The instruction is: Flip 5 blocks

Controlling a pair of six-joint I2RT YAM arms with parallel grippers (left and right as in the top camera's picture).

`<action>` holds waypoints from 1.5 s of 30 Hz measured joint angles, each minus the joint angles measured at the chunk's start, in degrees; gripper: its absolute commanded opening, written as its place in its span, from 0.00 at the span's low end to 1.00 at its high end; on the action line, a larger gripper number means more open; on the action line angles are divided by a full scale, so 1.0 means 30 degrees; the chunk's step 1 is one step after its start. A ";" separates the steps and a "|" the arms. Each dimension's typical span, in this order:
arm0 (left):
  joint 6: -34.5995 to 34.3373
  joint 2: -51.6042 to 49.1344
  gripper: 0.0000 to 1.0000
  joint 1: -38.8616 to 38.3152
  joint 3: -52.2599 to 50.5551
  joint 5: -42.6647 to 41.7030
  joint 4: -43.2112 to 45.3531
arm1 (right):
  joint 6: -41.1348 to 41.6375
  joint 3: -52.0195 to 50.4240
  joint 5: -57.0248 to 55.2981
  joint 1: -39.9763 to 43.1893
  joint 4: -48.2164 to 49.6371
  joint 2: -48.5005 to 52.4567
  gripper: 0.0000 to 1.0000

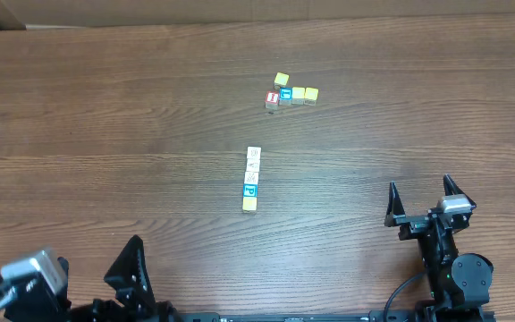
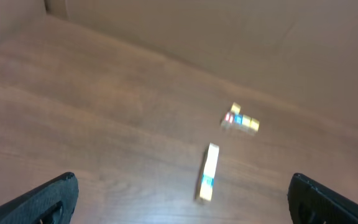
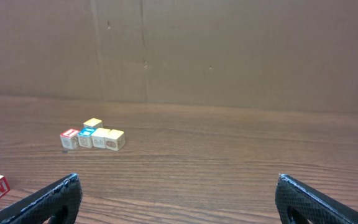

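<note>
- The blocks (image 1: 251, 179) are laid in a short touching column at the centre of the table (image 1: 105, 134), with the yellow one lowest.
- Another cluster (image 1: 291, 94) is seen above it, apart.
- The left fingers (image 2: 48, 199) are spread wide; nothing is held.
- The right fingers (image 3: 48, 199) are likewise spread wide and empty.

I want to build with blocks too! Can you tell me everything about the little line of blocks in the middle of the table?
The line of blocks is five tiny cubes that look wooden, on the brown wood-grain table, side by side and touching, in a nearly straight row. From the far end: three whitish cubes with faint drawings, a blue cube marked P, then a plain yellow cube nearest the robot. Nothing else touches them.
</note>
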State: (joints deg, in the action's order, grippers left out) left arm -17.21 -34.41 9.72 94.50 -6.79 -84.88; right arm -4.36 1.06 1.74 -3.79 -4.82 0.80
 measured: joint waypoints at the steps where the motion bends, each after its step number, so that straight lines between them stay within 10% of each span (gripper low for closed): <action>1: -0.0007 0.0546 1.00 0.0000 -0.0634 0.0015 0.0561 | 0.0007 0.0000 0.0000 0.0000 0.0007 0.0000 1.00; 26: -0.0415 1.1111 1.00 -0.0583 -2.0436 -0.0867 3.2771 | 0.0007 0.0000 0.0131 0.0000 0.0007 0.0000 1.00; 45: -0.1290 1.1132 1.00 -0.2251 -2.9966 0.2579 3.4884 | 0.0000 0.0000 0.0138 0.0000 0.0007 0.0000 1.00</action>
State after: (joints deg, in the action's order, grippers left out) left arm -21.08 -1.02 2.96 4.60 0.95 19.77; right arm -4.36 1.06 2.15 -3.79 -4.80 0.80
